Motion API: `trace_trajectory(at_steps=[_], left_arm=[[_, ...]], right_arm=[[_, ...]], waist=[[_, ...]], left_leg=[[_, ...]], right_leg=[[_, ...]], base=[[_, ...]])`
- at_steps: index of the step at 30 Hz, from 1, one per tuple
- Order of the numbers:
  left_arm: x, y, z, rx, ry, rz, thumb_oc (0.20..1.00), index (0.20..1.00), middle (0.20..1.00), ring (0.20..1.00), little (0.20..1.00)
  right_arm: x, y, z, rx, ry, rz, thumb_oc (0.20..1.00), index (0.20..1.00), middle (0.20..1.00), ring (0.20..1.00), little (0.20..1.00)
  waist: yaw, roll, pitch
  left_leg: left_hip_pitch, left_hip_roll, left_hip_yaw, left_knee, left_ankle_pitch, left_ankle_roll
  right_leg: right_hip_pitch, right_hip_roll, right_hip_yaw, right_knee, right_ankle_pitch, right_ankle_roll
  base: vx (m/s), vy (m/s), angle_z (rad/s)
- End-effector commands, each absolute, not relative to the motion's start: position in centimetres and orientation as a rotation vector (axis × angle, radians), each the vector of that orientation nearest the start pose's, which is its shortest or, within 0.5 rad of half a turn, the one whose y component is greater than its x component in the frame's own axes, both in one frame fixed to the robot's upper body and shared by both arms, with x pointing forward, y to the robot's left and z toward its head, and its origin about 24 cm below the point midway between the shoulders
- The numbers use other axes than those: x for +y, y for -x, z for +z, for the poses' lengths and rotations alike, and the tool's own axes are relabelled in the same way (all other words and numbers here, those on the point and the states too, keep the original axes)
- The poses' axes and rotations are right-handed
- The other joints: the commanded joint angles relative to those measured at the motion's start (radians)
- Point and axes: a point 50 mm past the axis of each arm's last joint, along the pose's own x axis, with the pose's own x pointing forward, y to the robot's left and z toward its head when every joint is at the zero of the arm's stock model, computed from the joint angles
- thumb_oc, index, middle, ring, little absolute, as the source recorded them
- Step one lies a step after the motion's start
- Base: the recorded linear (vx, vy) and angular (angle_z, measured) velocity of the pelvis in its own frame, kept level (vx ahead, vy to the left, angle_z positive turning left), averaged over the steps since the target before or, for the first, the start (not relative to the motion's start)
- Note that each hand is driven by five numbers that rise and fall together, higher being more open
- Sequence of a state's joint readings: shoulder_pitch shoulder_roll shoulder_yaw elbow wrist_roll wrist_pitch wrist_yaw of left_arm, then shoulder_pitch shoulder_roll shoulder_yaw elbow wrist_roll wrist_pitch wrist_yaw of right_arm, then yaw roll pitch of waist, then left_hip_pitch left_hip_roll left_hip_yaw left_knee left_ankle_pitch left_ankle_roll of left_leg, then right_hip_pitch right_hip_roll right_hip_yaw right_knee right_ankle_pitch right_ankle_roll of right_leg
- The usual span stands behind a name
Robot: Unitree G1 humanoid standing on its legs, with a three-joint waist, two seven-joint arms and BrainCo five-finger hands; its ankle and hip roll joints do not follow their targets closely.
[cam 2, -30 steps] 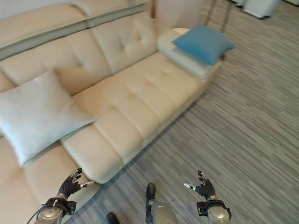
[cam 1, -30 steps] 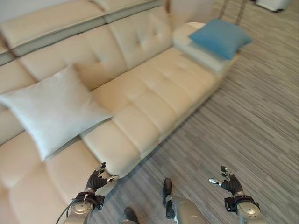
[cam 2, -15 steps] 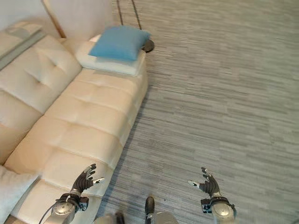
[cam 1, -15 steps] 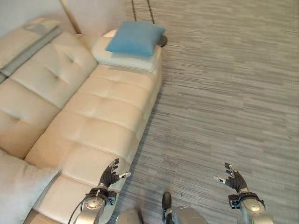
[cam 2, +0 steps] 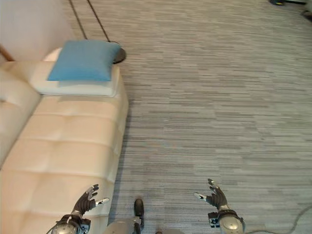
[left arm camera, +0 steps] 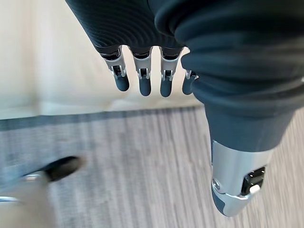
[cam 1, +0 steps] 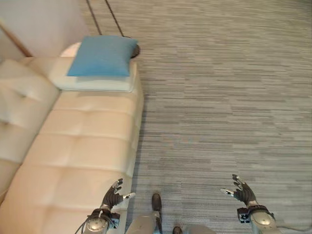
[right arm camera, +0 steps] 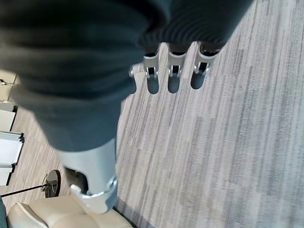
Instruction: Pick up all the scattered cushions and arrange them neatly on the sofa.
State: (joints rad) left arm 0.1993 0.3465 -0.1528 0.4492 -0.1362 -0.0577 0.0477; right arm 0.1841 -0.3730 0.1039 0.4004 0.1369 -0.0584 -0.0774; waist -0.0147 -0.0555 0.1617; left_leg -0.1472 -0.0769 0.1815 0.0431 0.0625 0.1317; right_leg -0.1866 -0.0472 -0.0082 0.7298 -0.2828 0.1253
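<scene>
Hands sit nearest, at the bottom edge of the head views. The left hand (cam 1: 113,192) is at lower left of centre, above the front corner of the sofa (cam 1: 73,165) seat, its fingers (left arm camera: 141,78) straight and spread wide, holding nothing; in the left wrist view they reach over the line where the cream upholstery meets the carpet (cam 1: 219,97). The right hand (cam 1: 241,191) is at lower right, above bare carpet and well apart from the sofa, its fingers (right arm camera: 173,76) likewise relaxed and spread, with nothing in them.

Beyond the left hand, the cream sofa runs up the left side of the frame, its tufted seat panels bare along this stretch, with part of the backrest at the left edge.

At the sofa's far end, in the upper left, a blue cushion (cam 1: 102,55) lies flat on top of the sofa's pale, whitish armrest (cam 1: 92,84), which sticks out from beneath it on the near side.

Just past the blue cushion's far right corner, a dark round base (cam 2: 118,55) stands on the carpet, with thin dark rods (cam 2: 92,19) rising from it toward the top edge.

Grey striped carpet covers the right side of the frame.
</scene>
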Motion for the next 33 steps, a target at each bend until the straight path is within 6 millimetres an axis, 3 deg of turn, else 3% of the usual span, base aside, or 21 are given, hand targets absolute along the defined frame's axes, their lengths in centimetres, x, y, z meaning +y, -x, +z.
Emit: trace_trajectory(at_steps=[1, 3, 5, 6, 7, 9, 11, 13, 14, 15, 16, 17, 18, 20, 21, 23, 24, 25, 27, 28, 33], left_arm=[[24.5, -18.3, -5.9, 0.477, -0.282, 0.094, 1.0, 1.0, 1.0, 1.0, 1.0], [24.8, -18.0, -5.9, 0.481, -0.275, 0.112, 1.0, 1.0, 1.0, 1.0, 1.0], [24.9, -18.0, -6.0, 0.486, -0.277, 0.122, 1.0, 1.0, 1.0, 1.0, 1.0], [24.9, -18.0, -6.0, 0.486, -0.277, 0.122, 1.0, 1.0, 1.0, 1.0, 1.0], [25.1, -18.2, -6.0, 0.483, -0.289, 0.134, 1.0, 1.0, 1.0, 1.0, 1.0], [25.0, -18.3, -5.9, 0.474, -0.287, 0.139, 1.0, 1.0, 1.0, 1.0, 1.0], [25.0, -18.2, -6.1, 0.475, -0.289, 0.143, 1.0, 1.0, 1.0, 1.0, 1.0], [24.5, -18.0, -6.5, 0.487, -0.267, 0.145, 1.0, 1.0, 1.0, 1.0, 1.0], [24.2, -18.0, -6.7, 0.495, -0.247, 0.142, 1.0, 1.0, 1.0, 1.0, 1.0], [24.2, -18.0, -6.7, 0.495, -0.247, 0.142, 1.0, 1.0, 1.0, 1.0, 1.0], [23.7, -17.9, -7.0, 0.507, -0.219, 0.133, 1.0, 1.0, 1.0, 1.0, 1.0], [23.7, -17.9, -7.0, 0.507, -0.22, 0.133, 1.0, 1.0, 1.0, 1.0, 1.0], [23.7, -17.6, -7.3, 0.52, -0.204, 0.137, 1.0, 1.0, 1.0, 1.0, 1.0], [23.6, -17.7, -7.5, 0.529, -0.202, 0.137, 1.0, 1.0, 1.0, 1.0, 1.0], [23.1, -17.7, -7.9, 0.547, -0.204, 0.123, 1.0, 1.0, 1.0, 1.0, 1.0], [23.0, -17.6, -8.0, 0.553, -0.209, 0.116, 1.0, 1.0, 1.0, 1.0, 1.0], [23.0, -17.5, -8.0, 0.554, -0.214, 0.117, 1.0, 1.0, 1.0, 1.0, 1.0], [23.4, -17.2, -8.1, 0.562, -0.21, 0.144, 1.0, 1.0, 1.0, 1.0, 1.0], [23.8, -16.8, -8.3, 0.579, -0.205, 0.176, 1.0, 1.0, 1.0, 1.0, 1.0], [23.8, -16.8, -8.3, 0.58, -0.205, 0.176, 1.0, 1.0, 1.0, 1.0, 1.0], [25.3, -14.7, -9.2, 0.647, -0.192, 0.274, 1.0, 1.0, 1.0, 1.0, 1.0]], right_arm=[[-23.9, -20.8, -4.0, 0.38, 0.279, -0.086, 1.0, 1.0, 1.0, 1.0, 1.0], [-24.2, -21.2, -3.8, 0.375, 0.297, -0.083, 1.0, 1.0, 1.0, 1.0, 1.0], [-24.3, -21.2, -3.8, 0.384, 0.308, -0.085, 1.0, 1.0, 1.0, 1.0, 1.0], [-24.3, -21.2, -3.8, 0.384, 0.308, -0.085, 1.0, 1.0, 1.0, 1.0, 1.0], [-24.7, -21.1, -3.9, 0.394, 0.319, -0.097, 1.0, 1.0, 1.0, 1.0, 1.0], [-24.6, -21.0, -3.9, 0.393, 0.325, -0.095, 1.0, 1.0, 1.0, 1.0, 1.0], [-24.8, -20.4, -4.2, 0.408, 0.33, -0.096, 1.0, 1.0, 1.0, 1.0, 1.0], [-25.0, -20.2, -4.4, 0.422, 0.331, -0.097, 1.0, 1.0, 1.0, 1.0, 1.0], [-25.2, -20.5, -4.2, 0.411, 0.34, -0.099, 1.0, 1.0, 1.0, 1.0, 1.0], [-25.2, -20.5, -4.2, 0.411, 0.34, -0.099, 1.0, 1.0, 1.0, 1.0, 1.0], [-25.6, -20.8, -3.6, 0.383, 0.342, -0.109, 1.0, 1.0, 1.0, 1.0, 1.0], [-25.6, -20.8, -3.6, 0.383, 0.341, -0.109, 1.0, 1.0, 1.0, 1.0, 1.0], [-26.1, -20.7, -3.5, 0.388, 0.348, -0.122, 1.0, 1.0, 1.0, 1.0, 1.0], [-26.3, -20.7, -3.4, 0.391, 0.354, -0.131, 1.0, 1.0, 1.0, 1.0, 1.0], [-26.9, -20.5, -3.4, 0.397, 0.359, -0.156, 1.0, 1.0, 1.0, 1.0, 1.0], [-27.1, -20.2, -3.4, 0.402, 0.357, -0.166, 1.0, 1.0, 1.0, 1.0, 1.0], [-27.1, -20.0, -3.5, 0.406, 0.354, -0.173, 1.0, 1.0, 1.0, 1.0, 1.0], [-27.3, -19.5, -3.9, 0.425, 0.353, -0.188, 1.0, 1.0, 1.0, 1.0, 1.0], [-27.3, -19.2, -4.3, 0.44, 0.357, -0.198, 1.0, 1.0, 1.0, 1.0, 1.0], [-27.3, -19.2, -4.3, 0.441, 0.356, -0.197, 1.0, 1.0, 1.0, 1.0, 1.0], [-27.2, -18.0, -5.4, 0.504, 0.358, -0.196, 1.0, 1.0, 1.0, 1.0, 1.0]], waist=[[0.019, 0.026, 0.034], [-0.008, 0.041, 0.055], [-0.023, 0.041, 0.064], [-0.023, 0.041, 0.064], [-0.045, 0.047, 0.065], [-0.054, 0.051, 0.067], [-0.07, 0.05, 0.059], [-0.075, 0.065, 0.053], [-0.074, 0.07, 0.053], [-0.074, 0.069, 0.052], [-0.07, 0.068, 0.059], [-0.071, 0.066, 0.057], [-0.061, 0.063, 0.059], [-0.053, 0.057, 0.06], [-0.035, 0.061, 0.059], [-0.031, 0.061, 0.055], [-0.022, 0.067, 0.054], [-0.002, 0.085, 0.053], [0.014, 0.083, 0.047], [0.012, 0.078, 0.049], [0.044, 0.061, 0.0]], left_leg=[[0.022, 0.068, -0.006, 0.057, -0.123, -0.085], [0.125, 0.064, -0.011, 0.026, -0.171, -0.093], [0.169, 0.054, -0.023, 0.011, -0.193, -0.105], [0.169, 0.054, -0.023, 0.01, -0.192, -0.105], [0.23, 0.05, -0.045, -0.022, -0.22, -0.123], [0.249, 0.049, -0.055, -0.031, -0.227, -0.129], [0.319, 0.044, -0.089, -0.017, -0.28, -0.142], [0.315, 0.07, -0.101, 0.075, -0.246, -0.169], [0.273, 0.081, -0.097, 0.195, -0.182, -0.189], [0.272, 0.081, -0.098, 0.195, -0.182, -0.189], [0.172, 0.129, -0.059, 0.437, -0.087, -0.211], [0.168, 0.126, -0.06, 0.437, -0.084, -0.211], [0.119, 0.17, -0.003, 0.534, -0.055, -0.208], [0.079, 0.156, 0.014, 0.535, -0.076, -0.195], [-0.023, 0.109, 0.034, 0.441, -0.134, -0.171], [-0.052, 0.107, 0.05, 0.376, -0.141, -0.164], [-0.073, 0.11, 0.062, 0.283, -0.117, -0.162], [-0.097, 0.111, 0.06, 0.104, -0.016, -0.185], [-0.132, 0.128, 0.088, 0.004, 0.014, -0.194], [-0.124, 0.121, 0.089, -0.001, 0.013, -0.193], [-0.168, 0.18, 0.254, -0.044, 0.058, -0.192]], right_leg=[[0.026, -0.045, -0.043, -0.208, 0.277, 0.021], [-0.078, -0.047, -0.115, -0.358, 0.231, 0.005], [-0.106, -0.04, -0.115, -0.509, 0.267, 0.017], [-0.105, -0.04, -0.115, -0.51, 0.268, 0.017], [-0.158, -0.043, -0.097, -0.645, 0.31, 0.043], [-0.163, -0.043, -0.087, -0.694, 0.33, 0.053], [-0.165, -0.054, -0.045, -0.665, 0.369, 0.053], [-0.136, -0.045, -0.045, -0.623, 0.378, 0.03], [-0.12, -0.048, -0.052, -0.617, 0.375, 0.014], [-0.121, -0.048, -0.052, -0.617, 0.376, 0.014], [-0.057, -0.052, -0.069, -0.624, 0.34, -0.024], [-0.06, -0.055, -0.069, -0.626, 0.343, -0.024], [0.001, -0.044, -0.078, -0.629, 0.291, -0.058], [0.027, -0.044, -0.073, -0.632, 0.272, -0.066], [0.098, -0.046, -0.076, -0.647, 0.231, -0.062], [0.131, -0.046, -0.084, -0.656, 0.216, -0.057], [0.163, -0.037, -0.093, -0.659, 0.195, -0.056], [0.209, -0.001, -0.1, -0.652, 0.159, -0.057], [0.261, 0.011, -0.11, -0.649, 0.124, -0.055], [0.266, 0.005, -0.111, -0.647, 0.118, -0.053], [0.417, -0.009, -0.116, -0.621, 0.046, -0.026]], base=[[0.32, 0.033, -0.23], [0.62, -0.041, -0.13], [0.43, -0.094, -0.15], [0.53, -0.168, 0.09], [0.5, -0.181, 0.39], [0.49, -0.196, 0.43], [0.59, -0.303, 0.4], [0.46, -0.316, 0.63], [0.26, -0.237, 0.6], [0.33, -0.375, 0.7], [0.21, -0.246, 0.43], [0.48, -0.461, 0.34], [0.4, -0.282, 0.01], [0.46, -0.216, -0.03], [0.36, -0.086, 0.13], [0.42, -0.076, 0.22], [0.62, -0.057, 0.24], [0.61, -0.038, 0.17], [0.5, -0.02, 0.0], [0.59, 0.035, -0.19], [0.66, 0.097, -0.08]])
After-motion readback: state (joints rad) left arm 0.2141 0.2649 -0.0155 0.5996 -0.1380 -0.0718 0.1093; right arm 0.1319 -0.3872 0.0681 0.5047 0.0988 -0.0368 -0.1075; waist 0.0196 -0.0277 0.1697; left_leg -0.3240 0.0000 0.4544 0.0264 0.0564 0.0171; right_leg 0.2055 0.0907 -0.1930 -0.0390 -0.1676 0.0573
